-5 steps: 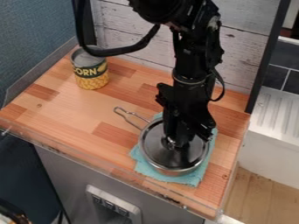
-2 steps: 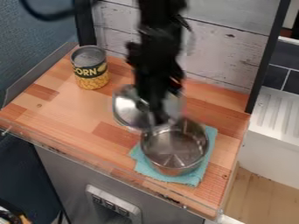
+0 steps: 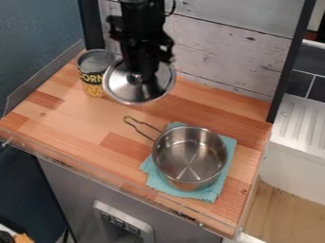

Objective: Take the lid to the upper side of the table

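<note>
Found the lid (image 3: 119,89) above the bench (image 3: 79,124), near the far edge and toward the far left corner as seen from the camera. Found the gripper (image 3: 143,77) directly over it, closed on the knob (image 3: 134,78) at its middle. Recorded the lid's outer face as turned up and toward the camera, with a slight tilt. Cannot assign a long axis to a round disc. Noted the can (image 3: 93,72) upright by the far left corner, partly hidden behind the lid's rim; cannot tell touching from apart. Located the pot (image 3: 190,154) upright and uncovered, nearer the right edge, on a blue-green cloth (image 3: 206,193). Observed the pot's wire handle (image 3: 142,127) directed toward the far left corner. Noted the plank wall (image 3: 222,54) along the bench's far edge.
</note>
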Available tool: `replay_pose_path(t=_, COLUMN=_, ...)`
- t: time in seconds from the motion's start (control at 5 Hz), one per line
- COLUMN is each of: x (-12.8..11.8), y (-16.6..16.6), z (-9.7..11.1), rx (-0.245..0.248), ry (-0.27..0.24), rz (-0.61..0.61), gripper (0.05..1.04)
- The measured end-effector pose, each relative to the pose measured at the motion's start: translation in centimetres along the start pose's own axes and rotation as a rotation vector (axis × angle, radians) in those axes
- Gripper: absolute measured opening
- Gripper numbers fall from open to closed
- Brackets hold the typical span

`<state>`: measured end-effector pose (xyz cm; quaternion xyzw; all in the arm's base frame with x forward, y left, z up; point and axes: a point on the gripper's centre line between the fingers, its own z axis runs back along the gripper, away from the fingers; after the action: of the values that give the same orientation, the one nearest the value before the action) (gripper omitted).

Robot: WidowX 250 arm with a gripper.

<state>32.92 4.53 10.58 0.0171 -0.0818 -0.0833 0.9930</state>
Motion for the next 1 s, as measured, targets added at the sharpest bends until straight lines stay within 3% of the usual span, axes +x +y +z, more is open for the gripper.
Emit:
replay_pose_path(t=0.2, x=2.3, y=-0.9, z=-1.3, rx=0.023, ry=0.017, rz=-0.015, gripper=0.281)
replay_pose_path(t=0.6, x=4.6, y=-3.9, z=-5.8, rx=0.057, ry=0.077, rz=-0.057, gripper=0.281)
replay_pose_path(t=1.0, x=6.3, y=-6.5, z=-9.3, rx=0.052, ry=0.082, rz=-0.074, gripper=0.281)
